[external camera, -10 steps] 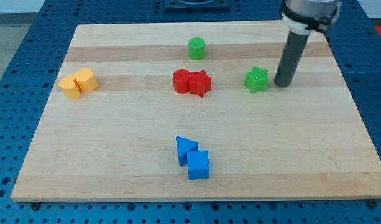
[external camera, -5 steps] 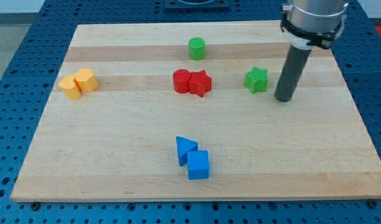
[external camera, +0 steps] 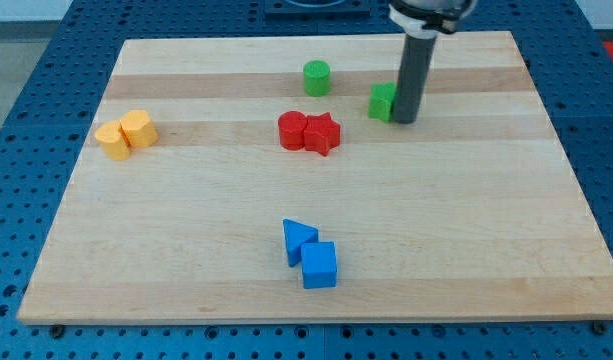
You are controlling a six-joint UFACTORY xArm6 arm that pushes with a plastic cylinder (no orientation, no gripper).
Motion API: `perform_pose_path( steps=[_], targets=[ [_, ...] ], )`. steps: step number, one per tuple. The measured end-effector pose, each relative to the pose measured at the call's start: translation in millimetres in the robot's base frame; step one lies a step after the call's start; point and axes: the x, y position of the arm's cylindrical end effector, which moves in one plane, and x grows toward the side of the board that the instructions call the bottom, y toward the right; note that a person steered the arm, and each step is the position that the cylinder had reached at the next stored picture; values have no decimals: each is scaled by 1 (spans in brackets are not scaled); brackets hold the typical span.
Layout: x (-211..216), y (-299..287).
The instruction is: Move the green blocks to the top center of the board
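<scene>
A green cylinder [external camera: 316, 77] stands near the top centre of the wooden board [external camera: 186, 230]. A green star block [external camera: 382, 101] lies to its right, partly hidden behind my rod. My tip [external camera: 405, 120] rests against the star's right side, touching it. The rod rises from there to the view's top.
A red cylinder [external camera: 293, 130] and a red star [external camera: 323, 133] touch each other just below the green cylinder. Two yellow blocks [external camera: 126, 134] sit at the left. A blue triangle [external camera: 298, 238] and a blue cube [external camera: 319, 265] sit at the bottom centre.
My tip swung from the star's lower right up and left, pushing the green star up and left toward the green cylinder. The other blocks have not moved.
</scene>
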Motion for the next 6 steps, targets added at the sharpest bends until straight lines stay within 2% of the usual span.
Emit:
perform_pose_path(
  steps=[4, 6],
  targets=[
    [-68, -70],
    [-53, -75]
  ],
)
